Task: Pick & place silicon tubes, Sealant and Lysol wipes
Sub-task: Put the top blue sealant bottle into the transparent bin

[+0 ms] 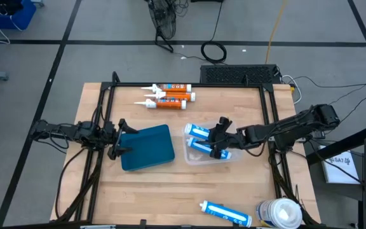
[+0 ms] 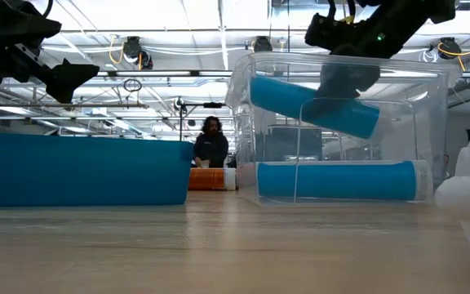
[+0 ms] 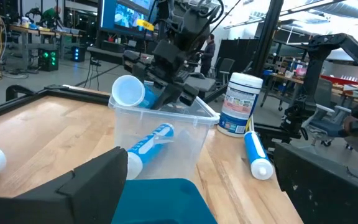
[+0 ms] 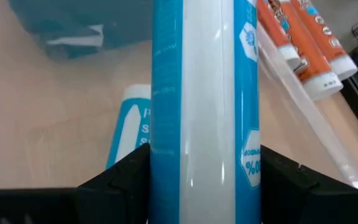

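Note:
A clear bin (image 1: 210, 151) stands right of the table's middle, with one blue-and-white silicon tube (image 2: 337, 180) lying flat on its floor. My right gripper (image 1: 218, 138) reaches in from the right and is shut on a second blue-and-white tube (image 2: 312, 104), held over the first. My left gripper (image 1: 118, 141) stands open and level at the left edge of a teal bin (image 1: 148, 147). A third tube (image 1: 225, 214) lies at the near edge beside the Lysol wipes canister (image 1: 281, 213). The orange sealant tubes (image 1: 170, 95) lie at the far edge. My right gripper pinches the tube's round body (image 4: 204, 155) between its two fingers (image 4: 114, 183), one on each side. It comes slanting down from the table's right, and the tube runs on ahead of the fingers. The tube is tilted, its open end (image 3: 128, 92) higher, within the bin's upper part.
The teal bin stands left of the clear bin. A black keyboard-like unit (image 1: 240, 74) sits past the table's far edge. A person (image 2: 210, 143) stands in the room behind. Bare wood (image 1: 151, 197) lies in front of the two bins.

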Tool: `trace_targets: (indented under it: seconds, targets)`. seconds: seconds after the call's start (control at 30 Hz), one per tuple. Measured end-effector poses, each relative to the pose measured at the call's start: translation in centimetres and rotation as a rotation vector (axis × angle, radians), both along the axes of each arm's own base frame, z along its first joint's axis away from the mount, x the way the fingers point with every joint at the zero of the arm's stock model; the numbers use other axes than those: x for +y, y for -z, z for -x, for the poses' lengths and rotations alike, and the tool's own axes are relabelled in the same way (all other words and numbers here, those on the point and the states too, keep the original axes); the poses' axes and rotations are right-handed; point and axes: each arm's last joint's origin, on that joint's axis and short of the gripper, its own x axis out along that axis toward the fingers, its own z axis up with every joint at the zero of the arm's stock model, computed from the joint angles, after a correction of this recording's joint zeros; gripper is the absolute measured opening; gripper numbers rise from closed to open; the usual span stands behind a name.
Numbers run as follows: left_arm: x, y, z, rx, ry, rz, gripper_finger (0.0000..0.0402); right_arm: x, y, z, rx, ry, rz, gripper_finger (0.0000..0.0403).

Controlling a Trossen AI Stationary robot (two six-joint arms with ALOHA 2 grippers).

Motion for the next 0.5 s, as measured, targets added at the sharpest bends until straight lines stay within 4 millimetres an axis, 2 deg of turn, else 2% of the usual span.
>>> trace_targets:
  seconds: [0.4,0.5]
  targets:
    - [0.0,-0.01,0.0,0.0,0.0,0.0,0.0395,0.04,0.3,0.23,0.021,0.003,-0.011,0.0208]
    - [0.0,0.0,0.0,0.0,0.0,0.0,0.0395,0.16,0.41,0.28,0.028,-0.009,-0.063,0.0208]
